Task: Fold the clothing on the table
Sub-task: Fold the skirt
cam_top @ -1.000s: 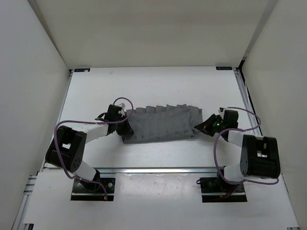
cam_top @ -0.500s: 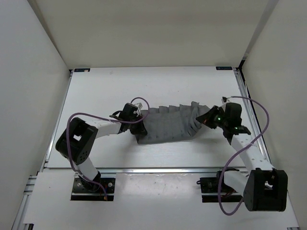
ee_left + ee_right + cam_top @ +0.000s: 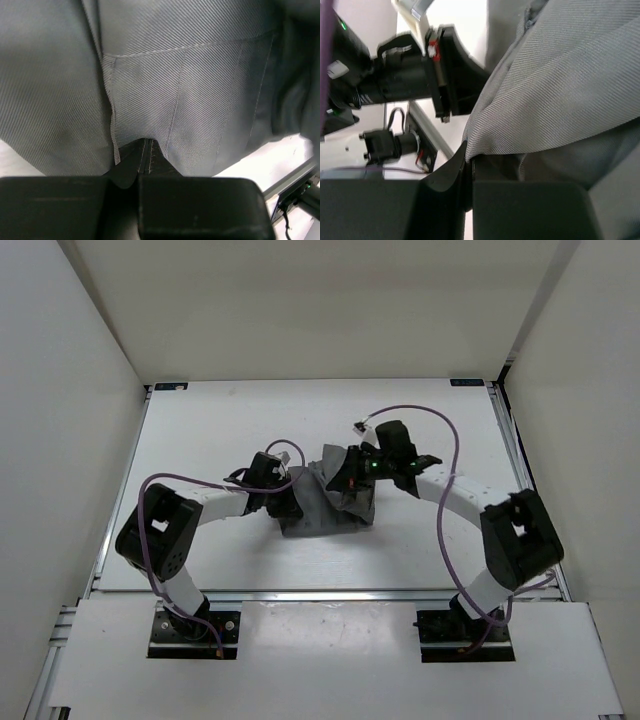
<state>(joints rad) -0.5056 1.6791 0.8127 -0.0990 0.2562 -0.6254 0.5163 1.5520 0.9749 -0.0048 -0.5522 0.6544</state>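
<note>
Overhead view: the grey pleated garment (image 3: 322,512) lies bunched in a compact heap near the middle of the table (image 3: 230,420), a little toward the near edge. Its right part is lifted and doubled over toward the left, so the heap is narrow and stands higher on its right side.

Left fingers (image 3: 141,152) — closed, pinching a fold of the cloth at the heap's left side. In the left wrist view the two tips meet with no gap, and grey twill rises from between them. A stitched seam runs across the cloth above, with pleat lines running down from it. White table shows at both lower corners of that view.

Right fingers (image 3: 465,162) — closed as well, gripping an edge of the garment. In the right wrist view the cloth drapes from the tips up and to the right.

The right arm (image 3: 455,495) reaches from its base across to the middle. Its wrist is above the top of the heap, and a green light is lit on it. The left arm (image 3: 215,505) lies low along the table. It also shows in the right wrist view, close to the cloth.

The two wrists are near each other, with the heap between them. Purple cables (image 3: 415,407) loop over both arms. We cannot tell how many layers the heap has.
</note>
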